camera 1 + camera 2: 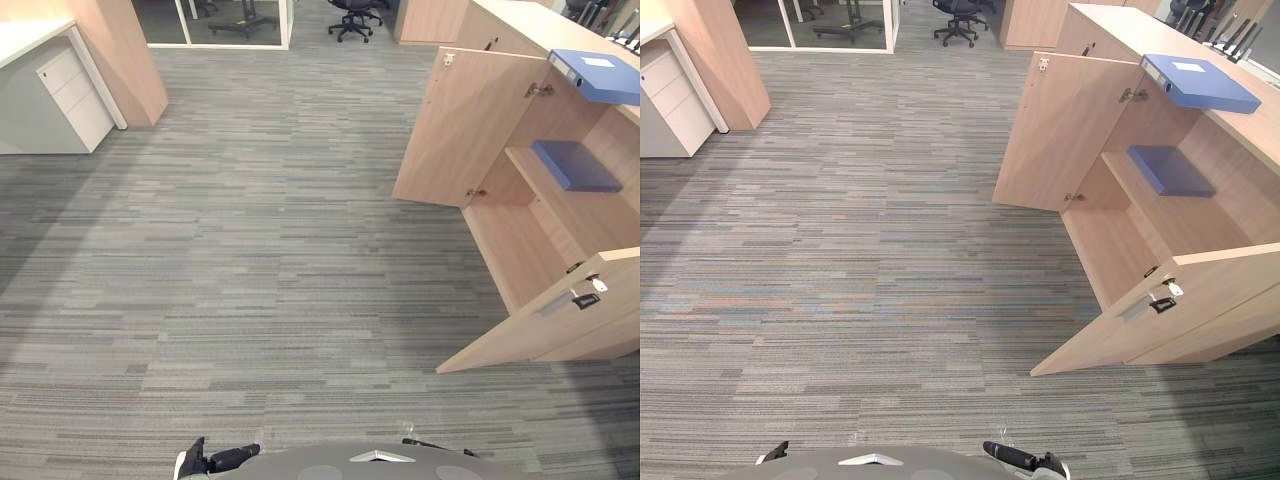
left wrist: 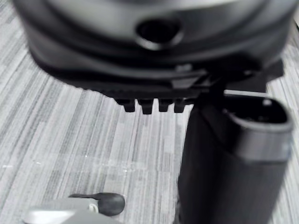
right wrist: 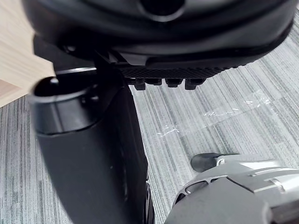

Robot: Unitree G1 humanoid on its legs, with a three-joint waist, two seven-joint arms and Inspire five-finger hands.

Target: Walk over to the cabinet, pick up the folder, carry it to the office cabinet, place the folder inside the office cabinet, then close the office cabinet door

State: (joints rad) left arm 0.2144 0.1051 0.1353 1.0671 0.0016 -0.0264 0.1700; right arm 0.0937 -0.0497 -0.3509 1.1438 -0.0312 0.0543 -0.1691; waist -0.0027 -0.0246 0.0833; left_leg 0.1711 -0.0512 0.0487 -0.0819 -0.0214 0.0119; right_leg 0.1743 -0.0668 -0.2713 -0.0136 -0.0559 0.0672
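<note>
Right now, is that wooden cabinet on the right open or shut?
Open. The cabinet's far door and near door stand swung outward, baring a shelf with a blue folder on it.

Flat on wooden cabinet (image 1: pixel 1110 30) top, at front edge: blue folder (image 1: pixel 1200 83), white label. On inner shelf (image 1: pixel 1118 172): second blue folder (image 1: pixel 1170 170). Far door (image 1: pixel 1060 130), near door (image 1: pixel 1180 315) wide open.
</note>
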